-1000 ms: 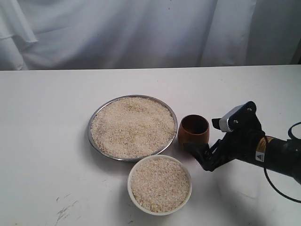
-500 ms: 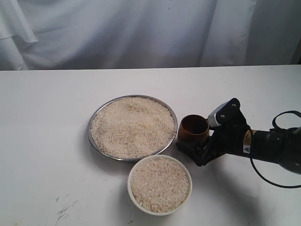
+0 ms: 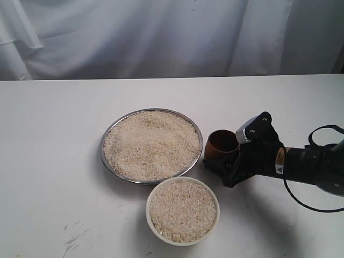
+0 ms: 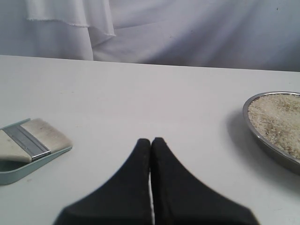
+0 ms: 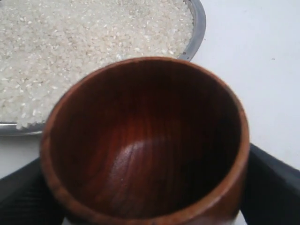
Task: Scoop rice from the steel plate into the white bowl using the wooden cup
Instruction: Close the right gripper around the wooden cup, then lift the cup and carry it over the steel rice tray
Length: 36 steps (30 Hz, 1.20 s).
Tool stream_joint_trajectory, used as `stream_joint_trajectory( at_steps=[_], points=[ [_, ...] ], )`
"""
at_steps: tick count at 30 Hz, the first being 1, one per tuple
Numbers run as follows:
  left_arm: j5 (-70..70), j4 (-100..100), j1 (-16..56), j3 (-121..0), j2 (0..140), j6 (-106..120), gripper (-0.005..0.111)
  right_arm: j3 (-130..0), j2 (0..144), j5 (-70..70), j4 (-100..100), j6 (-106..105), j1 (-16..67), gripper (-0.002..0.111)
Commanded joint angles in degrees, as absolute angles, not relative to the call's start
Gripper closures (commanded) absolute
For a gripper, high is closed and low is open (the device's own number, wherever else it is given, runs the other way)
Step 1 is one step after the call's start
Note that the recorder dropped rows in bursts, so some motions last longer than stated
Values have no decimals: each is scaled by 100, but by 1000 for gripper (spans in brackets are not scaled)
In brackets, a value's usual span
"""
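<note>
Jaws of the right gripper (image 3: 221, 156) flank the wooden cup (image 3: 221, 142), snug to its wall; whether they press it I cannot tell, the far one hidden behind it. It sits on the counter (image 3: 54, 140) just beside the steel plate (image 3: 102, 148) of rice (image 3: 151, 144). The right arm (image 3: 312, 166) reaches low, cut off at the edge. On the left gripper (image 4: 151, 140) the jaws are pressed together.

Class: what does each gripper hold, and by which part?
Left gripper: nothing. Right gripper flanks the wooden cup's sides; firm grip cannot be told.
</note>
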State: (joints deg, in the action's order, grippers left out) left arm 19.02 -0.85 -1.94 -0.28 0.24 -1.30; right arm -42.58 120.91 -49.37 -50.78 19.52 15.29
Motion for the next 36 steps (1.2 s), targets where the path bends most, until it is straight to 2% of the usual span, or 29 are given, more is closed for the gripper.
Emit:
stream_joint_trajectory(
  at_steps=[1, 6, 16, 27, 33, 36],
  points=[
    [1827, -94, -204, 0, 0, -135, 107, -4279, 12078, -4966, -5338, 2356, 1540, 66],
    [1827, -94, -204, 0, 0, -135, 107, -4279, 12078, -4966, -5338, 2639, 1540, 83],
    [1827, -94, -204, 0, 0, -135, 107, -4279, 11796, -4977, -5405, 2880, 1540, 107],
    [1827, -94, -204, 0, 0, -135, 107, -4493, 9704, -1990, -5655, 3317, 1815, 108],
    [1827, -94, -204, 0, 0, -135, 107, -5506, 9492, 39, -6424, 3319, 2697, 108],
    [1827, -94, -204, 0, 0, -135, 107, -6127, 9492, 780, -6533, 2302, 3153, 108]
  ],
)
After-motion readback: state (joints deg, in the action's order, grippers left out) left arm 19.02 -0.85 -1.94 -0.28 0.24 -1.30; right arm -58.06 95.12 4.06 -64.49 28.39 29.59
